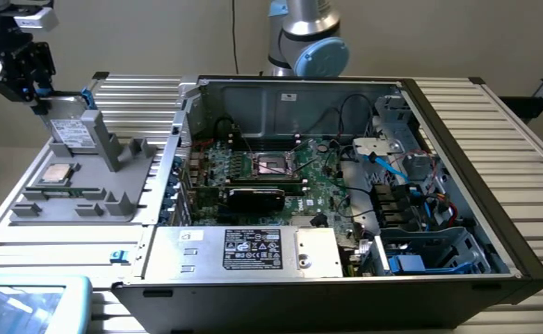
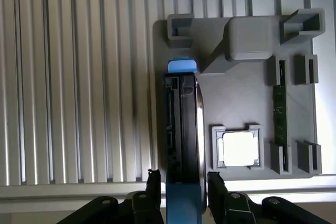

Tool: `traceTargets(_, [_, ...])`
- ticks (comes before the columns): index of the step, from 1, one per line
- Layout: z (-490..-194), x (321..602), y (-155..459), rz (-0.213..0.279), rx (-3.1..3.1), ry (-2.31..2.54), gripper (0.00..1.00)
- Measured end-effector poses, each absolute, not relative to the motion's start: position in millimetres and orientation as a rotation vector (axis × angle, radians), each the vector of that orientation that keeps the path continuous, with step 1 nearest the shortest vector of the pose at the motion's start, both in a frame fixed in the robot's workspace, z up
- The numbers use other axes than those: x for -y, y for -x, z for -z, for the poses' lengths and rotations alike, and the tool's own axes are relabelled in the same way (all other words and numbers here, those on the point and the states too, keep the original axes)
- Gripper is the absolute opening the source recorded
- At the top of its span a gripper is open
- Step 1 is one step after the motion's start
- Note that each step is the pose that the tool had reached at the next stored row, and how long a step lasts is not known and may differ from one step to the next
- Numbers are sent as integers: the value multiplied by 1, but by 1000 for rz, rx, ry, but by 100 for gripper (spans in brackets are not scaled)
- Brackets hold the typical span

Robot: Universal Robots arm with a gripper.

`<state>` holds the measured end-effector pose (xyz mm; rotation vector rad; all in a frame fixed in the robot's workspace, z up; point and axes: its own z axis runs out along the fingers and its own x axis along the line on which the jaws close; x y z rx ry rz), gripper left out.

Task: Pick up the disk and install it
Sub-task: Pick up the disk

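The disk (image 1: 67,129) stands on edge at the far end of the grey holder tray (image 1: 85,202), at the exterior view's left; its white label faces the camera and a blue carrier tab (image 1: 88,97) shows at its top. My gripper (image 1: 37,103) reaches down over its upper corner. In the wrist view the disk (image 2: 184,124) is seen edge-on, dark with blue ends, and my gripper (image 2: 184,184) has a black finger close on each side. The gripper is part open around the disk, whose lower edge still sits at the holder.
A silver CPU chip (image 1: 58,172) and a memory stick (image 2: 281,108) lie in the tray. The open computer case (image 1: 457,139) stands at the exterior view's right, with the motherboard, a silver power supply (image 1: 243,250) and a blue-railed drive cage (image 1: 429,254). The arm's base (image 1: 304,42) rises behind.
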<state>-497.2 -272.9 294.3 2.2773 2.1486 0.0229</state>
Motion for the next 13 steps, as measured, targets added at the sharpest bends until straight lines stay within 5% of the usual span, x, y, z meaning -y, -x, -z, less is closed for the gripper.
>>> traceTargets(13, [-289,273,500,-23,-2149,-2277,45])
